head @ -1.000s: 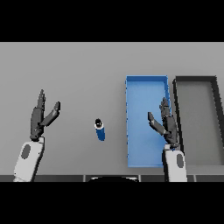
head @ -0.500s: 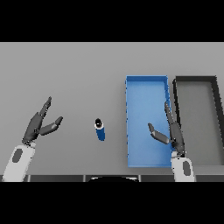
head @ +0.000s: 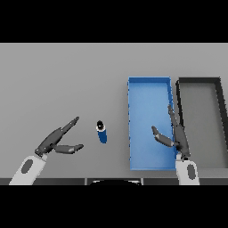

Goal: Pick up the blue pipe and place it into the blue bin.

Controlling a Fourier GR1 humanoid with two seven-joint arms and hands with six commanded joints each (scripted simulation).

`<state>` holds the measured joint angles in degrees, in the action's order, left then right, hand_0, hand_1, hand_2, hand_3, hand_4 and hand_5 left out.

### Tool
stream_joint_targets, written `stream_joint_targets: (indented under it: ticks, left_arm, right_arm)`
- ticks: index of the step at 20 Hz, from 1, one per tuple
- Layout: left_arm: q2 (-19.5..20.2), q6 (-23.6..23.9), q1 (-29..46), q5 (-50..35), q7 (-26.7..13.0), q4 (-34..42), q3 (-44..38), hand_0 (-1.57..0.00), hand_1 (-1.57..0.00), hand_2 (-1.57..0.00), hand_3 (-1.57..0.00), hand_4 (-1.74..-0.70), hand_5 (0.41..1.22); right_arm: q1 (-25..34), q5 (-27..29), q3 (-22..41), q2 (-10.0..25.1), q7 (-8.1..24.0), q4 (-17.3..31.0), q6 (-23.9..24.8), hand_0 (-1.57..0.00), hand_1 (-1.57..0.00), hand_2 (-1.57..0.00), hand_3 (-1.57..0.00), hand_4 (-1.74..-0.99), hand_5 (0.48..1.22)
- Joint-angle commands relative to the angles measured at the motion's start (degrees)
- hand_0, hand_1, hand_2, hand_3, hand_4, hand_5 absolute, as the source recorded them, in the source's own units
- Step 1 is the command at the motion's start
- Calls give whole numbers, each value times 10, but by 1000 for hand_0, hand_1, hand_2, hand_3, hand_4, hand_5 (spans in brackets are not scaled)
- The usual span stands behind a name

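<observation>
The blue pipe [head: 102, 132] is short with a dark open end, and it lies on the grey table left of the blue bin [head: 149, 84]. My left hand [head: 56, 140] hovers to the pipe's left, apart from it, fingers straight and pointing toward it, thumb spread below. Over the bin's right wall is my right hand [head: 176, 133], open, fingers pointing away from me and thumb reaching over the bin floor. Neither hand holds anything.
A dark grey bin [head: 199, 83] stands directly right of the blue bin, their walls nearly touching. Both bins show nothing inside. The grey table [head: 58, 80] stretches away to the left and behind the pipe.
My left hand has dropped lower and turned so its fingers point right toward the pipe. My right hand has drawn back toward the near edge and tilted. The pipe has stayed put.
</observation>
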<state>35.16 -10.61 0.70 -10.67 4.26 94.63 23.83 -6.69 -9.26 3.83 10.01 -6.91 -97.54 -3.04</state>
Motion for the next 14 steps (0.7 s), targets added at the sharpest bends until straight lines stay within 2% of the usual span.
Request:
stream_joint_targets:
  ticks: [1,4,7,8,11,14]
  left_arm:
    - [-3,2,0,8,-4,7,9,1,1,1,1,-1132,475]
    - [-33,3,-4,32,-20,2,40,1,1,1,1,-1139,450]
    - [-69,7,-25,45,-21,-26,56,1,1,1,1,-1147,452]
    - [-81,7,-31,52,-10,-35,61,1,1,1,1,-1151,456]
    - [-130,23,-63,67,-12,-78,70,1,1,1,1,-1152,460]
    - [-157,22,-81,69,1,-101,75,1,1,1,1,-1134,459]
  right_arm:
    - [3,3,-1,-1,11,-2,0,1,1,1,1,-1182,618]
    - [11,2,3,-8,22,-1,2,1,1,1,1,-1197,615]
    - [6,6,1,-8,16,2,-1,1,1,1,1,-1218,627]
    - [8,8,-2,-7,19,4,-1,1,1,1,1,-1217,626]
    - [-8,-3,8,-12,19,-11,3,1,1,1,1,-1201,620]
    - [0,2,0,-8,30,-6,3,1,1,1,1,-1210,631]
